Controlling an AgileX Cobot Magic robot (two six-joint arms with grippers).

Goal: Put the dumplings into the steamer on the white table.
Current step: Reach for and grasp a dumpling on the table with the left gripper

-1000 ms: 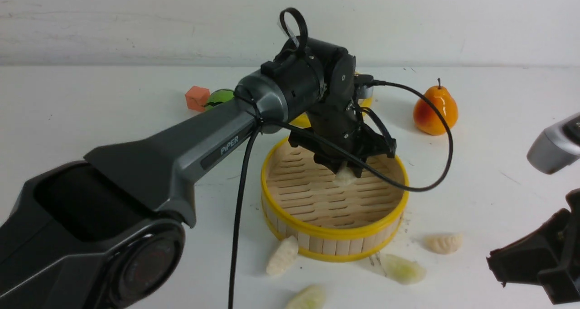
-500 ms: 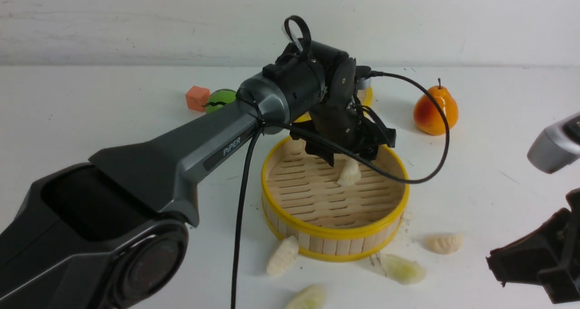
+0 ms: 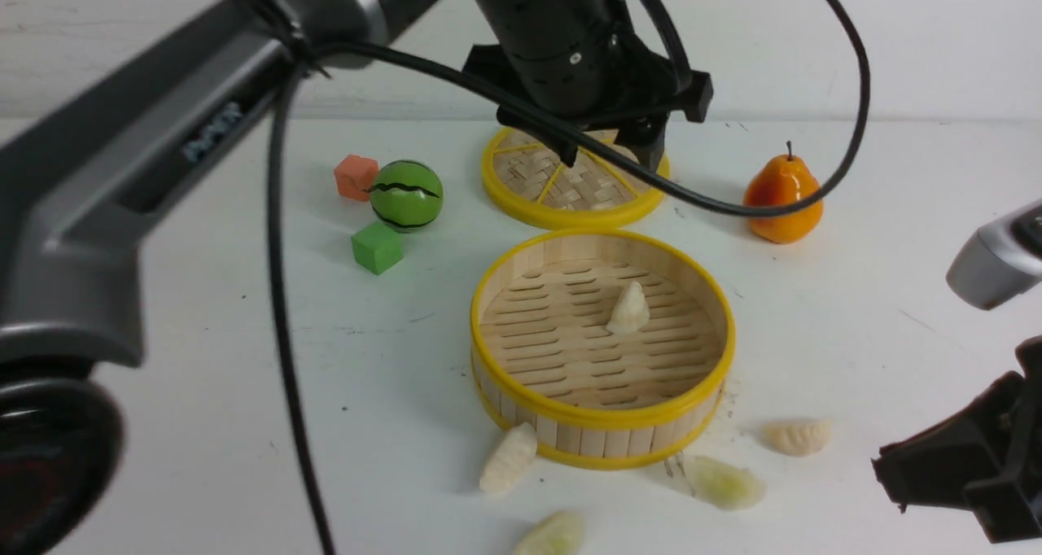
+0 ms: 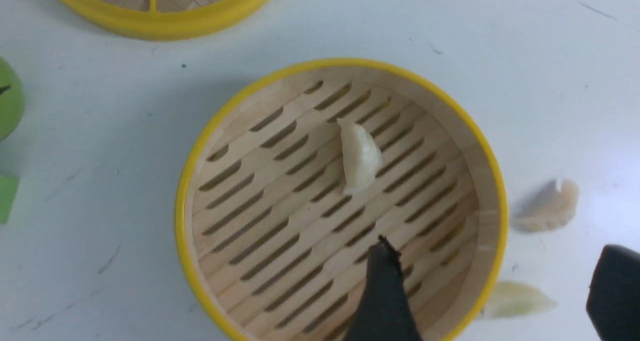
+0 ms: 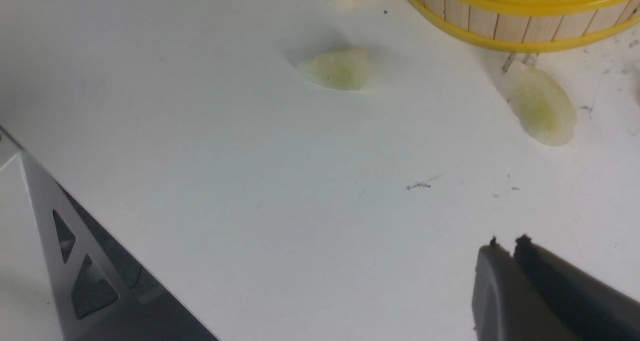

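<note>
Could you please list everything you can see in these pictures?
white table: one, white, under everything.
steamer: one, bamboo with yellow rims, mid-table.
lid: one, woven with a yellow rim, behind the steamer.
dumpling in the steamer: one, cream, on the slatted floor.
cream dumplings: two, on the table, one by the steamer's near wall, one to its right.
greenish dumplings: two, on the table in front of the steamer.
pear: one, orange, far right.
watermelon ball: one, green, far left.
orange cube: one, beside the ball.
green cube: one, in front of the ball.
left gripper: one, black, open, empty, above the steamer.
right gripper: one, black, shut, empty, near right.
</note>
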